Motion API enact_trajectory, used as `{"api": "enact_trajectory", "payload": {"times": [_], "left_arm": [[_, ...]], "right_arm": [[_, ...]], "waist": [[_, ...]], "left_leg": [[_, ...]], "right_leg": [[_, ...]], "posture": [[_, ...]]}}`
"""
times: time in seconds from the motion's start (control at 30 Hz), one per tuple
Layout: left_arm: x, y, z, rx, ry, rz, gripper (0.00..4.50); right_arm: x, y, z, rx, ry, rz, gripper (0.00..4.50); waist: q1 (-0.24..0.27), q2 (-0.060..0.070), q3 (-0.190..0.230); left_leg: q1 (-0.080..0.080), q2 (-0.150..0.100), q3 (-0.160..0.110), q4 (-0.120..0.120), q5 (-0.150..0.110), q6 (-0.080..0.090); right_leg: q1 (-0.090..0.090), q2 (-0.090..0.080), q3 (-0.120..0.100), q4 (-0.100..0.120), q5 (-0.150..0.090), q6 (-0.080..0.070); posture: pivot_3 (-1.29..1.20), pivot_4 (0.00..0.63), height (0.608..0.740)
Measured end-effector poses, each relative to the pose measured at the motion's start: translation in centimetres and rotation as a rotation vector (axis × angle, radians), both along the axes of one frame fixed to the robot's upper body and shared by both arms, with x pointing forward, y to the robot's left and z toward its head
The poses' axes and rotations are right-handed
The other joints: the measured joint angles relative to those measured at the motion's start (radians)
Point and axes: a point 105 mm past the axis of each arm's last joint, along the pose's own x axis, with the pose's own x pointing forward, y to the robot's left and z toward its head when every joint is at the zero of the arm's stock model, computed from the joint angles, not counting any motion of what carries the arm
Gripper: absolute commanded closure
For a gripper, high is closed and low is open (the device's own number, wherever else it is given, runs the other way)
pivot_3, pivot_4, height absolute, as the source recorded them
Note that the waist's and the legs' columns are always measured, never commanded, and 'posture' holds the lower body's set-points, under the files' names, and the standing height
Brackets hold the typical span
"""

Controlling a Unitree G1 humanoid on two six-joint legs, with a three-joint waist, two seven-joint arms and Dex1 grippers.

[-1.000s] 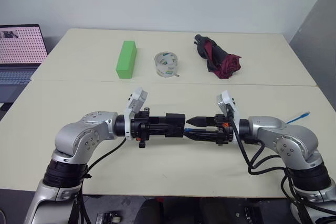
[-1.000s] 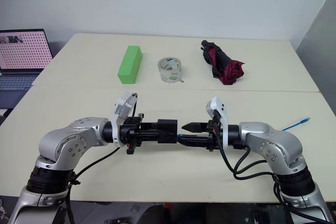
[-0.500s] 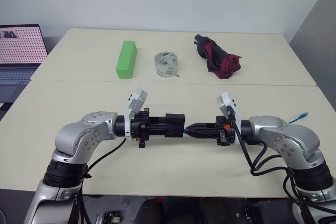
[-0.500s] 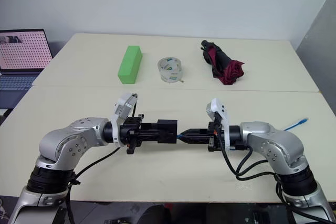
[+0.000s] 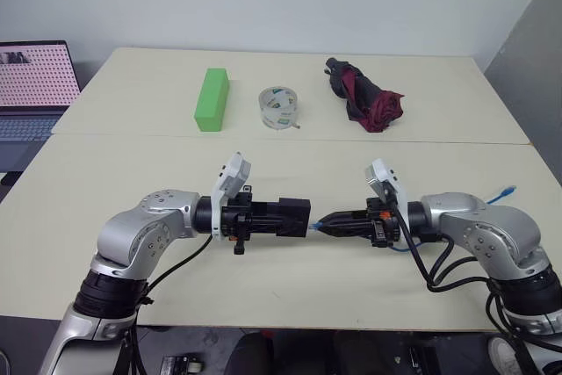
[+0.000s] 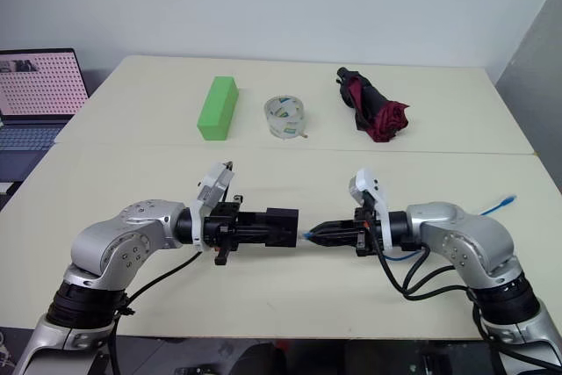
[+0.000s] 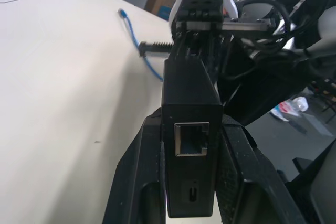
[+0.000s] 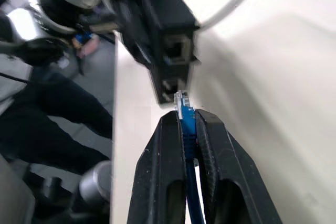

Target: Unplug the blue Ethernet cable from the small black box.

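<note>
My left gripper (image 5: 283, 217) is shut on the small black box (image 5: 297, 215), held level above the table; its fingers (image 7: 137, 182) clamp the box's (image 7: 190, 108) sides, with an empty port facing the camera. My right gripper (image 5: 323, 224) is shut on the blue Ethernet cable (image 8: 187, 129) just behind its clear plug. The plug tip (image 8: 181, 100) sits a small gap away from the box's ports (image 8: 170, 45), out of the socket. The cord trails back past my right arm, and its far end (image 5: 507, 191) lies on the table.
At the back of the table stand a green block (image 5: 212, 98), a roll of clear tape (image 5: 279, 107) and a folded dark red umbrella (image 5: 364, 94). A laptop (image 5: 31, 85) sits at the far left. A seam (image 5: 132, 135) crosses the table.
My right gripper went from open around the cable to shut on it, then drew right and slightly down. The plug has come out of the box. The left gripper held still.
</note>
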Motion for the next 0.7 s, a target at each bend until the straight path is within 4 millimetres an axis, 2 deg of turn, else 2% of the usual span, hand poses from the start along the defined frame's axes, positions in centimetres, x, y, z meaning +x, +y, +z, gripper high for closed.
{"api": "enact_trajectory", "payload": {"times": [0.27,0.37,0.5,0.57,0.63,0.7], "left_arm": [[0.1,0.9,-0.5,0.046,-0.003,0.023,3.71],[1.1,1.5,-0.8,0.075,-0.041,0.091,3.71],[2.6,2.3,-1.4,0.088,-0.076,0.207,3.71],[3.0,2.2,-1.6,0.091,-0.089,0.234,3.71],[3.1,2.3,-1.9,0.109,-0.119,0.255,3.71],[3.2,2.4,-2.3,0.129,-0.138,0.265,3.71]], "right_arm": [[0.6,-0.9,-0.3,-0.012,-0.031,-0.051,4.46],[3.4,-3.1,-0.3,-0.052,-0.136,-0.205,4.46],[8.1,-7.3,-1.1,-0.248,-0.361,-0.466,4.46],[9.4,-8.6,-2.2,-0.330,-0.413,-0.534,3.76],[10.4,-9.4,-3.5,-0.383,-0.433,-0.604,3.37],[10.7,-9.7,-4.4,-0.401,-0.424,-0.623,2.88]], "waist": [[0.000,0.000,0.000],[0.000,0.000,0.000],[0.000,0.000,0.000],[-0.001,0.000,0.000],[-0.001,0.000,0.000],[-0.001,0.001,0.000]], "left_leg": [[0.000,0.000,0.000,0.000,0.000,0.000],[0.000,0.000,0.000,0.000,0.000,0.000],[0.000,0.000,0.001,0.000,0.002,-0.003],[0.000,0.000,0.002,-0.001,0.002,-0.003],[0.000,0.000,0.003,-0.001,0.002,-0.003],[0.000,0.000,0.003,-0.001,0.002,-0.003]], "right_leg": [[0.000,0.000,0.000,0.000,0.000,0.000],[0.000,0.000,0.000,0.000,0.000,0.000],[-0.001,0.000,0.001,0.000,0.000,0.000],[-0.001,0.000,0.001,0.000,0.000,0.000],[-0.001,0.000,0.002,0.000,0.000,0.000],[-0.002,0.000,0.002,0.001,0.000,0.000]], "posture": [[0.00,0.150,0.740],[0.00,0.150,0.740],[0.00,0.150,0.740],[0.00,0.150,0.740],[0.00,0.150,0.740],[0.00,0.150,0.740]]}}
